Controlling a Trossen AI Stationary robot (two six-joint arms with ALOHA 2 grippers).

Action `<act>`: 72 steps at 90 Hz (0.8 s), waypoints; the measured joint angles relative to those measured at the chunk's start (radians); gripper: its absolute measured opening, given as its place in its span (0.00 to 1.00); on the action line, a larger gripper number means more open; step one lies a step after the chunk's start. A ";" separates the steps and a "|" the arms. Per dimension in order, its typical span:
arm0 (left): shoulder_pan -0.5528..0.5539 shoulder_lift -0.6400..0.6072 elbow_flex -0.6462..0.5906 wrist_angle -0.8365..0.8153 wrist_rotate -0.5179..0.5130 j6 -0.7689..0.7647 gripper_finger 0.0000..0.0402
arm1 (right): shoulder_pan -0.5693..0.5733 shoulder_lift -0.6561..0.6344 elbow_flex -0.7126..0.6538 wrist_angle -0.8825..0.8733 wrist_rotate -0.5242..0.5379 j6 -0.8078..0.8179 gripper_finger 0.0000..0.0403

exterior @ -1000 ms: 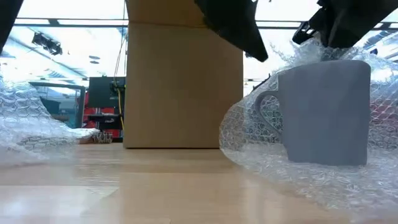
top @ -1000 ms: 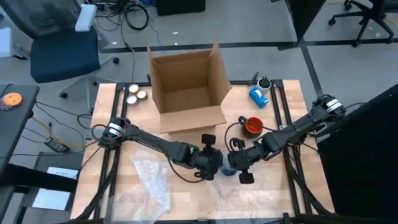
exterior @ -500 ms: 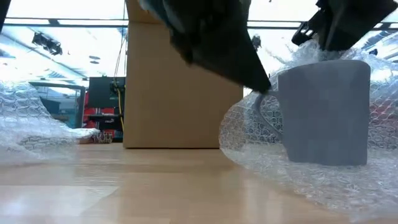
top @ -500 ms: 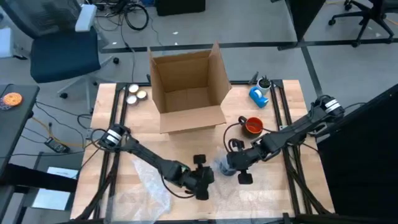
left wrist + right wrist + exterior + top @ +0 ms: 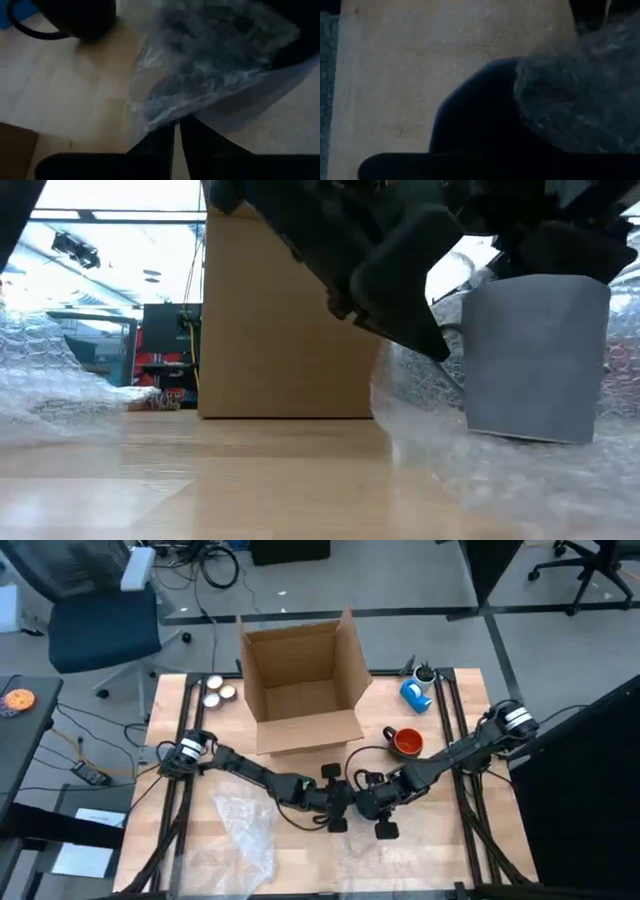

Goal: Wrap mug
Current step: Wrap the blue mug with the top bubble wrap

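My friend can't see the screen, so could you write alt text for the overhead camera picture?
Two dark robot arms meet at the middle of a wooden table, their end effectors, left and right, close together over clear bubble wrap. Behind them stand an open cardboard box, an orange mug and a blue mug.

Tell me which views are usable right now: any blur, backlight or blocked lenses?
High view: evenly lit and sharp, both grippers meeting over the bubble wrap. Low view: bright windows behind backlight the scene; a dark arm is a blurred silhouette beside the grey mug. Left wrist view: soft, bubble wrap out of focus. Right wrist view: dark, mostly blocked by something close to the lens.
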 joint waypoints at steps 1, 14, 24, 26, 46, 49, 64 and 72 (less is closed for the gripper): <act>0.001 -0.003 0.000 -0.011 0.003 -0.001 0.04 | 0.000 -0.002 0.000 -0.005 0.003 0.002 0.00; -0.040 -0.061 0.001 -0.126 0.019 -0.025 0.04 | 0.003 -0.015 0.001 -0.064 0.032 0.013 0.00; -0.104 -0.073 0.003 -0.122 0.030 -0.032 0.04 | 0.003 -0.015 0.018 -0.092 0.044 0.000 0.00; -0.114 -0.073 0.003 -0.105 0.027 -0.030 0.04 | 0.003 -0.015 0.021 -0.095 0.049 -0.004 0.00; -0.139 -0.032 0.001 0.148 0.016 -0.001 0.04 | 0.000 -0.016 0.049 -0.114 0.078 -0.009 0.00; -0.133 -0.032 0.001 0.177 0.010 -0.001 0.04 | 0.000 -0.015 0.055 -0.114 0.069 -0.004 0.00; -0.101 -0.034 0.002 0.280 -0.047 0.013 0.04 | 0.012 -0.016 0.126 -0.173 0.049 0.006 0.00; -0.086 -0.033 0.002 0.291 -0.052 0.022 0.04 | 0.013 -0.016 0.150 -0.202 0.047 0.006 0.00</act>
